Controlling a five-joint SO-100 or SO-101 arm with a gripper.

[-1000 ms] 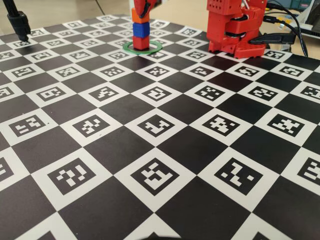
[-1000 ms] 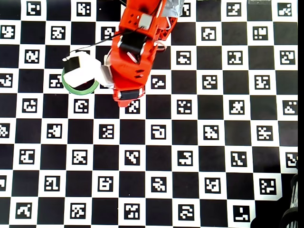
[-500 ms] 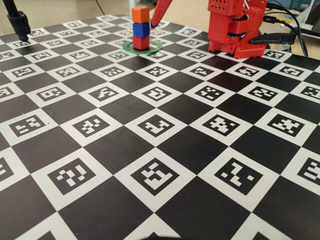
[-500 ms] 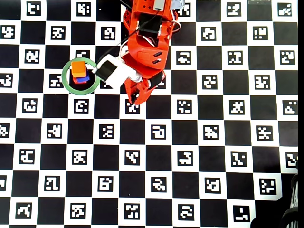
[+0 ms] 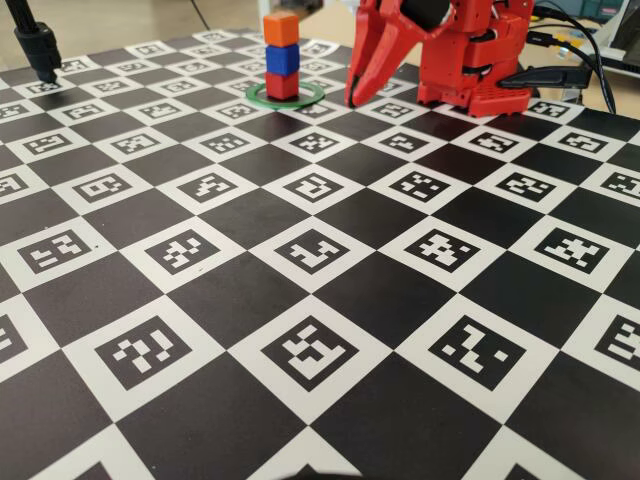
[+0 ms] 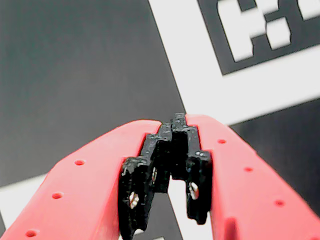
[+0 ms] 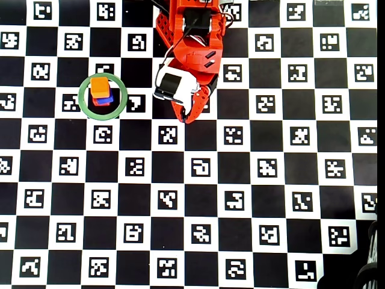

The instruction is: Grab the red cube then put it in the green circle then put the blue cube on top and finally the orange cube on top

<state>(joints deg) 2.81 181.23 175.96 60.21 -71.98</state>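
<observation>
Your stack stands complete: the red cube (image 5: 282, 85) sits inside the green circle (image 5: 312, 94), the blue cube (image 5: 282, 59) on it and the orange cube (image 5: 281, 29) on top, upright in the fixed view. Seen from overhead, the tower lies left of the arm. Your gripper (image 5: 351, 100) is apart from the stack, tips down near the checkered board (image 5: 320, 300), fingers (image 6: 150, 150) pressed together and holding nothing.
</observation>
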